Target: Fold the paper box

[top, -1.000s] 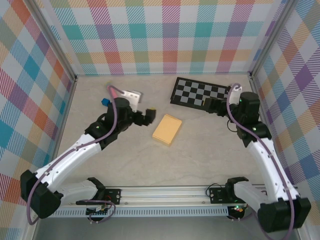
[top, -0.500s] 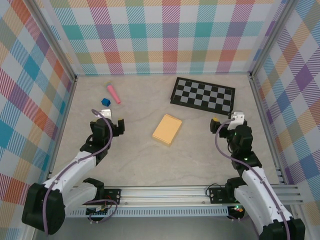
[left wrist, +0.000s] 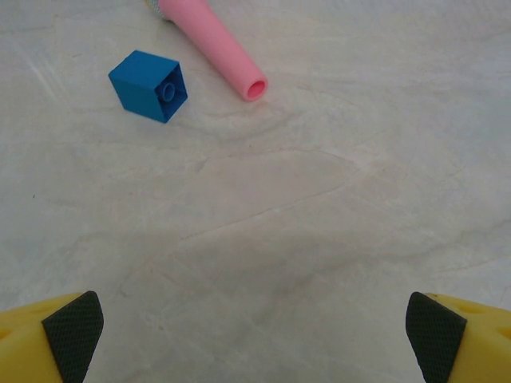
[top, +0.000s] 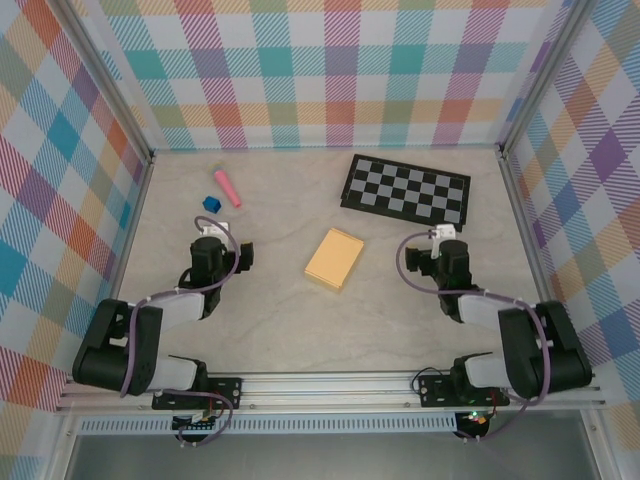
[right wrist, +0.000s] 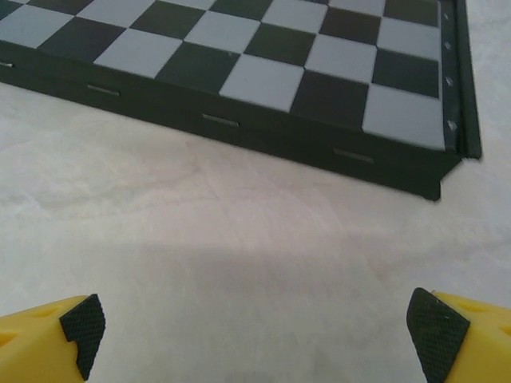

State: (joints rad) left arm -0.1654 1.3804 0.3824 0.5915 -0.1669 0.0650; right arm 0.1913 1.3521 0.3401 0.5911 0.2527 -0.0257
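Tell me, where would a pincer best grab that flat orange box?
Probably from straight above: the paper box lies flat and thin on the table, so no side offers height. Pinch across its two long edges, the narrower span, with fingertips lowered nearly to the table.

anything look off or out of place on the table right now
Nothing is damaged or spilled. The paper box lies flat in the middle, turned at an angle; the checkered board behind it is slightly askew too.

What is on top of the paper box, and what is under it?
Nothing lies on the paper box; its top face is bare. It rests flat on the table. Its inside and underside are covered.
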